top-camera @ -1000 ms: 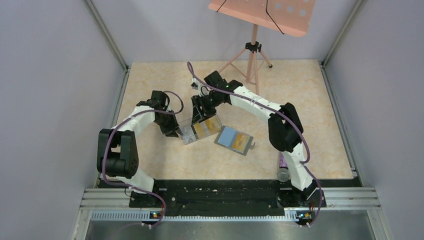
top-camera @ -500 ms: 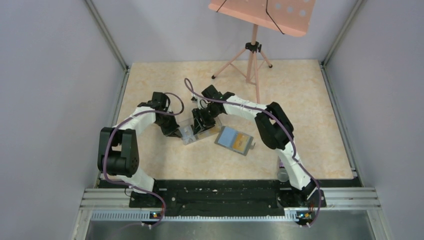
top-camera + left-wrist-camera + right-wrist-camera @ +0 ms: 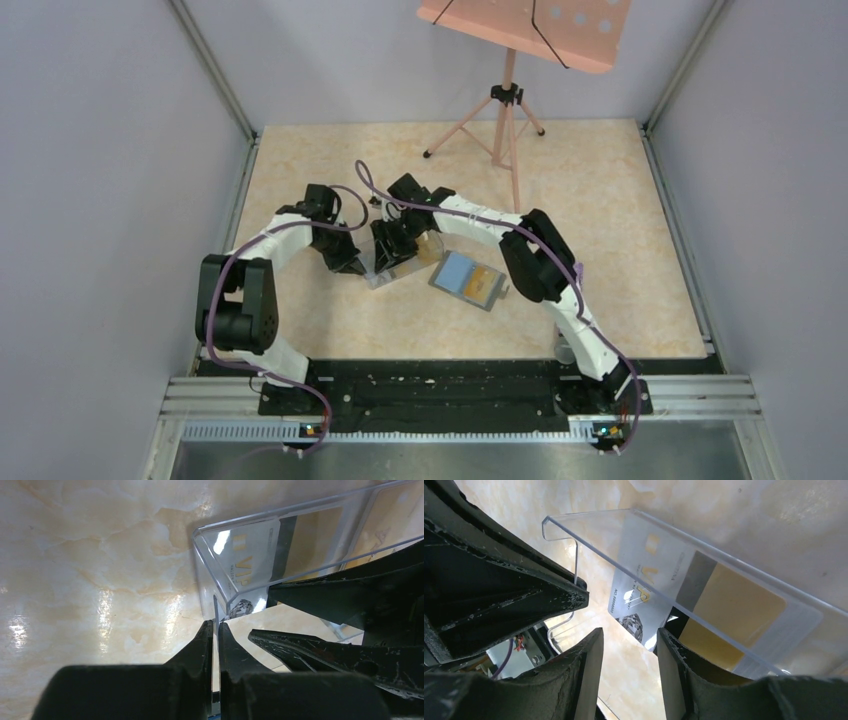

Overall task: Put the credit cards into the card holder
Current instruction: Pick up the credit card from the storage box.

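A clear plastic box (image 3: pixel 398 265) lies mid-table with credit cards inside. The left wrist view shows a whitish VIP card (image 3: pixel 245 565) through the box's wall (image 3: pixel 300 515). The right wrist view shows that card (image 3: pixel 644 587) and a yellow card (image 3: pixel 736 612). My left gripper (image 3: pixel 215 626) is shut on the box's thin end wall, seen from above (image 3: pixel 356 262). My right gripper (image 3: pixel 626 640) is open, its fingers down in the box beside the cards, seen from above (image 3: pixel 390 248). The grey card holder (image 3: pixel 455 272) lies just right of the box with an orange card (image 3: pixel 484 283) on it.
A pink music stand's tripod (image 3: pixel 505 110) stands at the back of the table. A small cylindrical object (image 3: pixel 566 350) lies by the right arm's base. Grey walls close in the left, right and far sides.
My right arm has swung left and lowered its gripper into the clear box. The box has stayed in place. My left gripper has closed on the box wall.
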`<state>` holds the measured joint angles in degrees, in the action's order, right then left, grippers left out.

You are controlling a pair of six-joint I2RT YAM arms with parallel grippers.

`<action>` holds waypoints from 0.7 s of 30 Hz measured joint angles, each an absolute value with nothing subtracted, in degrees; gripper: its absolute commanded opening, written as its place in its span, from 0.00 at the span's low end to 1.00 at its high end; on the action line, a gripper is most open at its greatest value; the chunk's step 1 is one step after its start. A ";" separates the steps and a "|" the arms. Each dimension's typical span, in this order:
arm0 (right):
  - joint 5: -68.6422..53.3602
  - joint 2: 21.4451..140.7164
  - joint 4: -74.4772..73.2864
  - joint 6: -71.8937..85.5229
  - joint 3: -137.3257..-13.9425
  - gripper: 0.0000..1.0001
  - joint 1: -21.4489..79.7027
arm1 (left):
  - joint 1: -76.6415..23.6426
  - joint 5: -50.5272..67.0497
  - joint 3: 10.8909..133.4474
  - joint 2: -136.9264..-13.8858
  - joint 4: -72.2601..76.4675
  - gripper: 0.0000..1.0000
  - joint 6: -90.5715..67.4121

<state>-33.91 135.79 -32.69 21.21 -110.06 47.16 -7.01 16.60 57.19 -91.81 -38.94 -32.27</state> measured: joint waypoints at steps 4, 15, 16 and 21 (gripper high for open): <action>-33.32 136.55 -34.11 21.71 -111.68 0.44 47.27 | -7.01 16.58 57.19 -91.83 -38.92 0.00 -32.45; -38.15 136.68 -29.50 27.66 -110.54 0.35 47.03 | -7.25 17.34 57.21 -92.14 -38.46 0.00 -32.82; -39.20 136.68 -28.14 28.69 -109.95 0.35 47.16 | -7.40 17.69 57.21 -92.20 -38.13 0.00 -32.91; -44.18 135.44 -20.16 34.39 -104.86 0.32 46.78 | -7.49 17.72 57.21 -92.27 -38.02 0.00 -32.88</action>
